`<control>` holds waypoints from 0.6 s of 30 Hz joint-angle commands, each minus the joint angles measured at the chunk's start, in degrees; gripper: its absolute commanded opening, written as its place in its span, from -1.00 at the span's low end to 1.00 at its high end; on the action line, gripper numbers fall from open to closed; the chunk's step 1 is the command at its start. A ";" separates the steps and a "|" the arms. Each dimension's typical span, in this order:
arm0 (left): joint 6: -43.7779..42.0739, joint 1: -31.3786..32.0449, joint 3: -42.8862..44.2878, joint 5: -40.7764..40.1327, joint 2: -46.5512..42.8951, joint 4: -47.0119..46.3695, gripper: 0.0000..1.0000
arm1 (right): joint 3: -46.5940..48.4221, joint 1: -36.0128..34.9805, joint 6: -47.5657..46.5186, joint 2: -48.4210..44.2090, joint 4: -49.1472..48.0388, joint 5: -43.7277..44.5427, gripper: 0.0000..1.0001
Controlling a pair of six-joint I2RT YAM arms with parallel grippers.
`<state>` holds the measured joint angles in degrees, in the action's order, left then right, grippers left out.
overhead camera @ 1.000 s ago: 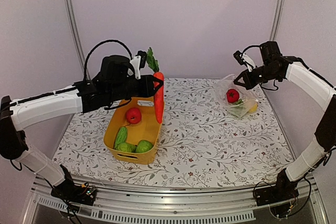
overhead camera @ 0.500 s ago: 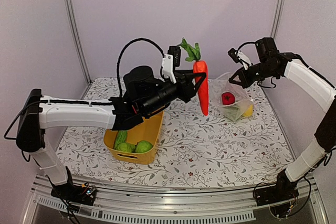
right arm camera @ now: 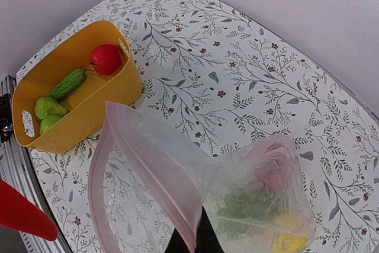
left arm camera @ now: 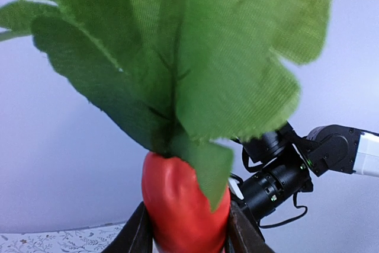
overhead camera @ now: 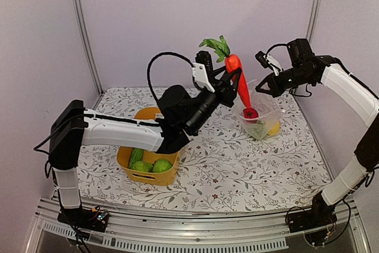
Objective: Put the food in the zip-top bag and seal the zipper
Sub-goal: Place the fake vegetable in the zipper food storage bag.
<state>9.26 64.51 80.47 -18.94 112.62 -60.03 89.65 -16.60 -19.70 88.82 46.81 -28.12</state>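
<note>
Since half a second ago the left arm has swung further right and lifted, carrying the carrot (overhead camera: 238, 84) from over the middle of the table (overhead camera: 237, 164) to the bag (overhead camera: 262, 117). The left gripper (overhead camera: 233, 80) has its jaws clamped on the carrot's smooth, glossy orange-red shoulder, just under the leafy top. That top is flat green mesh fabric with frayed edges, and it fills most of the left wrist view. The carrot's long axis is near upright, with the leaves up and a little left and the tapered tip down and to the right. From above the tip overlaps the bag's mouth. The right wrist view shows the tip (right arm camera: 23, 214) just outside the rim, not inside.

The right gripper (overhead camera: 261, 90) has its jaws pinched shut on the bag's upper edge and holds it up — thin, clear, crinkled film. The zipper (right arm camera: 151, 161), a pinkish strip, is parted, so the mouth gapes toward the left. In the sagging bottom lie a red fruit (overhead camera: 250, 112), something green (right arm camera: 249, 205) and a yellow lemon (overhead camera: 273, 127).

To the left, on the floral-print table, stands the yellow plastic basket (right arm camera: 112, 96) — rectangular with rounded corners. It holds a shiny red apple (right arm camera: 105, 58), a ridged cucumber (right arm camera: 67, 83) and two bumpy limes (right arm camera: 47, 108).
</note>
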 commanded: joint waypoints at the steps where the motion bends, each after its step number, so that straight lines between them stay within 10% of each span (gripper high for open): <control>1: -5.44 1.35 3.98 -4.44 5.20 -8.10 -0.78 | 1.88 -0.64 1.28 0.81 1.18 -2.27 -1.00; 9: -8.69 2.65 12.01 -10.93 15.34 -11.97 -0.69 | 2.80 -0.77 1.51 0.79 1.36 -2.55 -1.00; 18: -12.74 3.92 19.62 -11.63 21.23 -8.70 0.40 | 3.78 -0.74 2.37 0.68 0.85 1.04 -1.00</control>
<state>0.27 66.89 99.18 -28.82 134.72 -68.71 91.50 -16.93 -18.61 89.38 47.81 -28.91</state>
